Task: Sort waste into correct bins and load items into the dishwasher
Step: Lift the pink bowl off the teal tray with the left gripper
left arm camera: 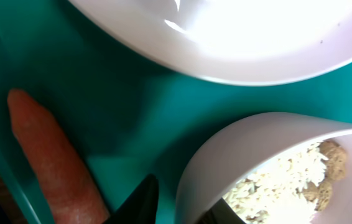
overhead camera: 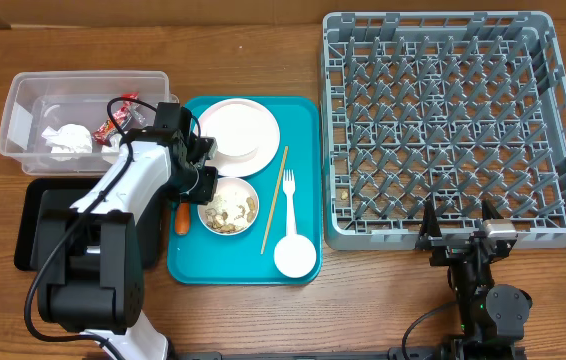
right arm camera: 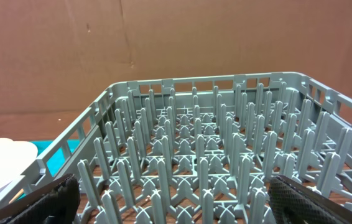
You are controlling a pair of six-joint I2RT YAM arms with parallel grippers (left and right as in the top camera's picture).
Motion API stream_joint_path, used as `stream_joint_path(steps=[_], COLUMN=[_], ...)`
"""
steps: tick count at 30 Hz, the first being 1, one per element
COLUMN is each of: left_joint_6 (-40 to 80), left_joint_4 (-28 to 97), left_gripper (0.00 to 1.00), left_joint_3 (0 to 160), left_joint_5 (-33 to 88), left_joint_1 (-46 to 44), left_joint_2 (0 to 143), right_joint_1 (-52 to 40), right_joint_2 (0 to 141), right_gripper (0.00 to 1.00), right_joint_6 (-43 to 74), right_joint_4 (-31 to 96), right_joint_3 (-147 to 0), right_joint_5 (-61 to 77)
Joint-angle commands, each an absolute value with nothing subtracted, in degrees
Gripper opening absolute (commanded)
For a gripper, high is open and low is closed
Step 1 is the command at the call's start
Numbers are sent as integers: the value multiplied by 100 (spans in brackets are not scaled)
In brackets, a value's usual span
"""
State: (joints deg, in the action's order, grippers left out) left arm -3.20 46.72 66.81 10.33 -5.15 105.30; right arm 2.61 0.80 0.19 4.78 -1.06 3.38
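Bowl (overhead camera: 228, 206) w/ rice + nuts sits on teal tray (overhead camera: 303, 120), just below plate (overhead camera: 238, 135). Carrot (overhead camera: 180, 218) lies by tray's left edge. L gripper (overhead camera: 203, 185) straddles bowl's left rim, jaws narrow. Can't tell if it's actually pinching, wrist view too close. R gripper (overhead camera: 458, 235) spread wide, empty, at dish rack (overhead camera: 335, 120) front edge.
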Motion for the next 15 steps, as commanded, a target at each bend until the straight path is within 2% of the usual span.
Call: stream_joint_path(steps=[1,7,9,11,15], left_joint_6=[-366,-366,-368,-366,-368], left_joint_4=[4639,4646,4648,4659,4696], left_gripper=[20,6,6,11,11], left_joint_3=[6670,6670,6670,6670,6670], left_joint_5=[1151,1144,1144,1146,1146], left_joint_1=[-539,-539,-539,-539,-539], left_joint_2=[10608,10608,10608,10608,10608], right_joint_1=[287,287,287,287,287], right_joint_2=[19,19,19,19,19], right_gripper=[100,100,100,100,100], right_joint_6=[-5,-5,-3,-3,-5], right_joint_4=[464,464,464,464,464], right_joint_3=[-45,-45,-45,-45,-45], right_joint_5=[266,266,266,266,266])
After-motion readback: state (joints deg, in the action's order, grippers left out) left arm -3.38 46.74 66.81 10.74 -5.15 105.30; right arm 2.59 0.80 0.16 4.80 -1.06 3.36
